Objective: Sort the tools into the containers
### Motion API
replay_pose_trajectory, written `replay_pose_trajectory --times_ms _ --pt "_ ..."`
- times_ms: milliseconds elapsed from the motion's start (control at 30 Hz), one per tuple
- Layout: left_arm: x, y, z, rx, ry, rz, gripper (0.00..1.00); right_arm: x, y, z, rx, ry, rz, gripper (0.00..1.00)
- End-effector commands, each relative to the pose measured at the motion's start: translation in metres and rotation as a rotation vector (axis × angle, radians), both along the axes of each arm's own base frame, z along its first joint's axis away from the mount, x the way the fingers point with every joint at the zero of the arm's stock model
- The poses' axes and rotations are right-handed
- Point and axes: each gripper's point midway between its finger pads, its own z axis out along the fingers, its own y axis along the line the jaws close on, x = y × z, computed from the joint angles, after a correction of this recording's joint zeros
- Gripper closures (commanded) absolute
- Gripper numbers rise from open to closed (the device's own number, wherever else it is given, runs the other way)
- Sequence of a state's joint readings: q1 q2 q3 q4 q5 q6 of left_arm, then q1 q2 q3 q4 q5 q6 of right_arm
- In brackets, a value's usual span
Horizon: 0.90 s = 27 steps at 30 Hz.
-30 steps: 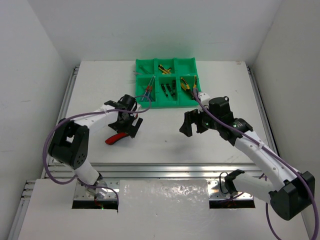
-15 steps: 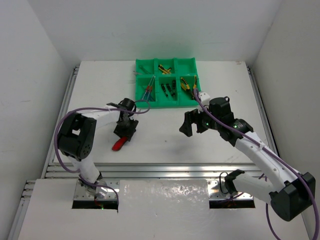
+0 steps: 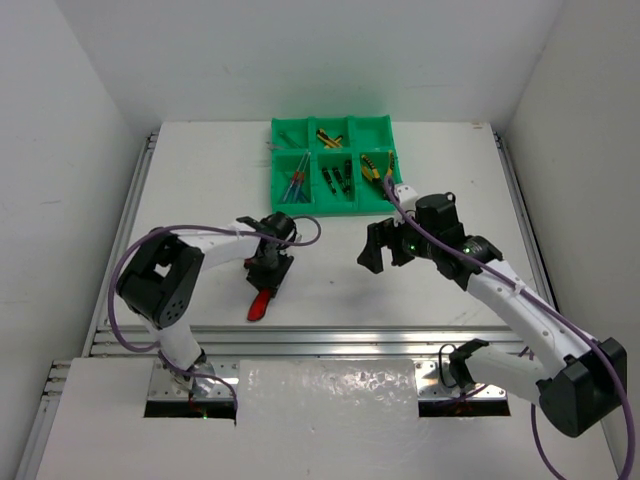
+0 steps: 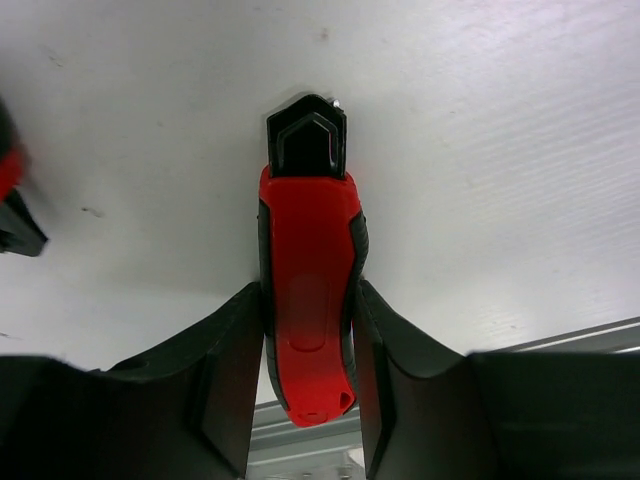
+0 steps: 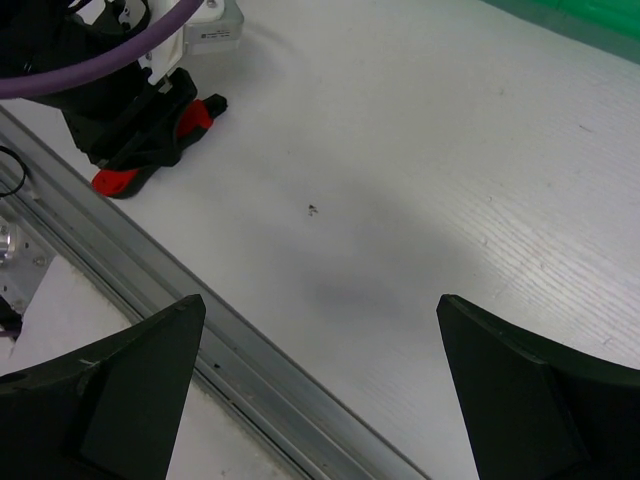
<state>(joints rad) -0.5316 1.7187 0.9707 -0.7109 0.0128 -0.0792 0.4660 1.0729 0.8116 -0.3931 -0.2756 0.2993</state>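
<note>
Swung rightward since half a second ago, the red-black utility knife [image 3: 259, 305] now points at the near table edge. The left gripper [image 3: 268, 274] clamps its handle, and the left wrist view shows both fingers [image 4: 232, 380] pressed against its sides. Farther back, the right gripper [image 3: 384, 247] hangs spread wide, holding nothing, over the white table [image 3: 200, 170]. Beyond, the green tray [image 3: 335, 211] holds sorted tools, including yellow-handled pliers [image 3: 372, 168].

White table [image 3: 330, 290] between pale walls [image 3: 60, 120]; aluminium rail [image 3: 330, 338] runs along its near edge.
</note>
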Motion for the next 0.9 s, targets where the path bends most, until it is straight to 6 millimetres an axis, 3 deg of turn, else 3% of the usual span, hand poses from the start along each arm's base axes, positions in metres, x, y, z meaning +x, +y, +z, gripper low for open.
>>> replay_pose_trajectory --times_ms 0,167,200,233,300,333,500,533,667,700,733,833,867 --pt "-0.001 -0.020 0.013 -0.046 -0.042 0.041 1.00 0.008 0.010 0.012 0.062 -0.026 0.005 0.01" --pt "0.051 -0.076 0.086 -0.328 -0.322 0.120 1.00 0.004 0.023 0.019 0.181 -0.023 0.003 0.01" --pt "0.061 -0.085 0.108 -0.402 -0.392 0.143 1.00 0.002 0.032 0.029 0.252 -0.022 0.016 0.01" --pt "0.077 -0.099 0.129 -0.495 -0.467 0.168 1.00 -0.003 0.035 0.027 0.285 -0.008 0.024 0.01" --pt "0.086 -0.115 0.156 -0.641 -0.516 0.259 1.00 -0.011 0.052 0.040 0.389 -0.020 0.078 0.01" --pt "0.094 -0.130 0.179 -0.756 -0.545 0.297 1.00 -0.011 0.056 0.039 0.399 -0.026 0.082 0.01" --pt "0.106 -0.160 0.222 -1.019 -0.559 0.377 1.00 -0.004 0.074 0.025 0.335 -0.019 0.070 0.03" --pt "0.106 -0.168 0.237 -1.098 -0.555 0.379 1.00 0.005 0.076 0.021 0.312 -0.024 0.050 0.04" --pt "0.103 -0.183 0.252 -1.197 -0.510 0.371 1.00 0.027 0.080 0.015 0.255 -0.028 -0.002 0.14" --pt "0.103 -0.186 0.256 -1.223 -0.508 0.358 1.00 0.033 0.082 0.020 0.257 -0.043 -0.009 0.29" --pt "0.098 -0.191 0.256 -1.242 -0.480 0.334 1.00 0.037 0.082 0.019 0.244 -0.047 -0.015 0.35" --pt "0.095 -0.196 0.250 -1.241 -0.451 0.311 1.00 0.047 0.085 0.020 0.226 -0.054 -0.026 0.49" --pt "0.096 -0.195 0.248 -1.230 -0.452 0.313 1.00 0.049 0.086 0.021 0.225 -0.057 -0.029 0.49"
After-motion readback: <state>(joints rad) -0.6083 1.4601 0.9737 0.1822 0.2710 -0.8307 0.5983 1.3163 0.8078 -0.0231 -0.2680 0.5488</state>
